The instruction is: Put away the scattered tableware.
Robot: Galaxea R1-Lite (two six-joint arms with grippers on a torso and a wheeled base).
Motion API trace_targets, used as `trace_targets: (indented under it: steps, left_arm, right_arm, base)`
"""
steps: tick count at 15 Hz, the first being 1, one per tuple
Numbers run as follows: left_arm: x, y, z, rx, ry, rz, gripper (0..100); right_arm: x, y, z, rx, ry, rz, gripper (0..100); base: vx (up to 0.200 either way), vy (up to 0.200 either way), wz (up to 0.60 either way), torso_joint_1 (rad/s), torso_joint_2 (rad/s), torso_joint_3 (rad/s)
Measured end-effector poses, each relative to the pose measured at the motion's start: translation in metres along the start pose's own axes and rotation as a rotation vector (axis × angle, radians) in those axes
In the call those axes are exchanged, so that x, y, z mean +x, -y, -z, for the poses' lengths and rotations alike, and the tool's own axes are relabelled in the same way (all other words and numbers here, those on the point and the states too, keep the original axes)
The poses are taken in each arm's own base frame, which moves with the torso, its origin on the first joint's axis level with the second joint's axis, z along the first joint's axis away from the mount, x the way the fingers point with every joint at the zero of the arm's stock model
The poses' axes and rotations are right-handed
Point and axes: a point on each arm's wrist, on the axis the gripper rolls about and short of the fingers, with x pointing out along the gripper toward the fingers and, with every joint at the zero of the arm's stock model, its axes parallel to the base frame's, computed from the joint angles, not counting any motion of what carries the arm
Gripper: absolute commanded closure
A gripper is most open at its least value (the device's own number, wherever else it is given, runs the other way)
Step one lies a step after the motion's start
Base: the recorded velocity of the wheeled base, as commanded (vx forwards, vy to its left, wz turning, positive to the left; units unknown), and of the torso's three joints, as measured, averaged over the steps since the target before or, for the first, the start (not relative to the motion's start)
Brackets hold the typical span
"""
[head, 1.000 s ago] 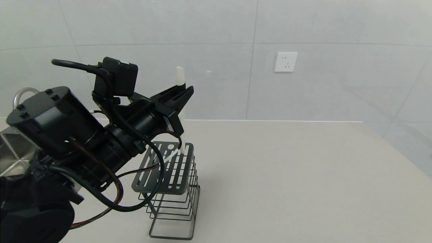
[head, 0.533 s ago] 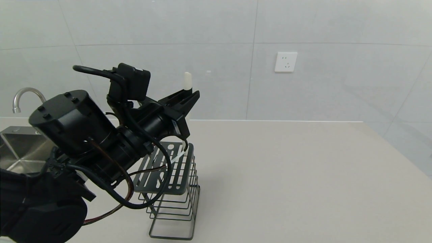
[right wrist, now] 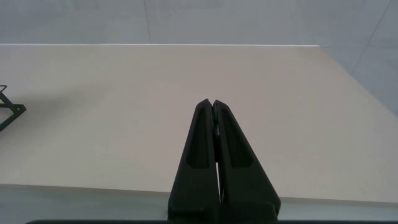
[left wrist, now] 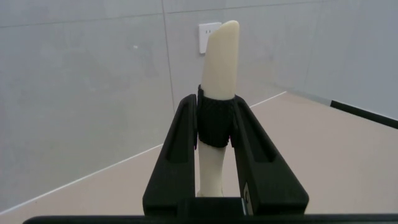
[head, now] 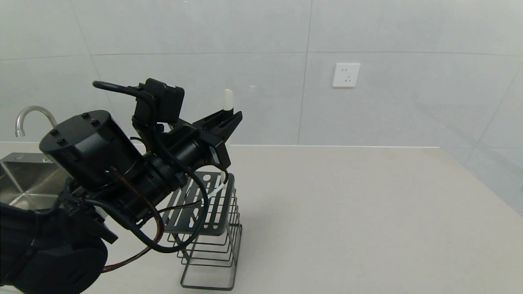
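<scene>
Countertop: a wide beige matte countertop (head: 367, 212) runs back to a grey tiled wall. A steel sink (head: 24, 179) is set in at its left end.
Rack: a dark wire cutlery rack with a slotted metal top plate (head: 218, 212) stands on the left part of the countertop, just right of the sink.
Left gripper: the black left gripper (head: 229, 116) hangs above the rack's far right corner, its fingers clamped on the utensil's shaft.
Right gripper: the right gripper (right wrist: 214, 109) sits over bare countertop well apart from the rack, its fingers pressed together with nothing between them.
Utensil: a cream plastic utensil with a rounded handle (left wrist: 221, 56) stands nearly upright, handle end up. Its pale lower end reaches the slotted plate (I cannot tell whether it has entered a slot or only rests on the metal).
Step in hand: by my reading, lowering this piece into the rack.
Doing it well: keep the shaft vertical, line the tip up with one slot, and descend slowly. Part the fingers only once the rack carries the weight.
Risk: a tilted tip could catch on the plate and push the light rack sideways.
</scene>
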Motion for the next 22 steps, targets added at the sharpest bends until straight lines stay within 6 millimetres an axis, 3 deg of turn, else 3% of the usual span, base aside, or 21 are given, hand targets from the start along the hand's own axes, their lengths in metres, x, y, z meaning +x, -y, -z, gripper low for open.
trace_targets:
  steps: [22]
  left_arm:
    - [-0.013,0.005,0.029,-0.052,-0.124,0.011,100]
  right_arm:
    - [0.0,0.0,0.0,0.0,0.0,0.0,100]
  base:
    - [0.0,0.0,0.0,0.0,0.0,0.0]
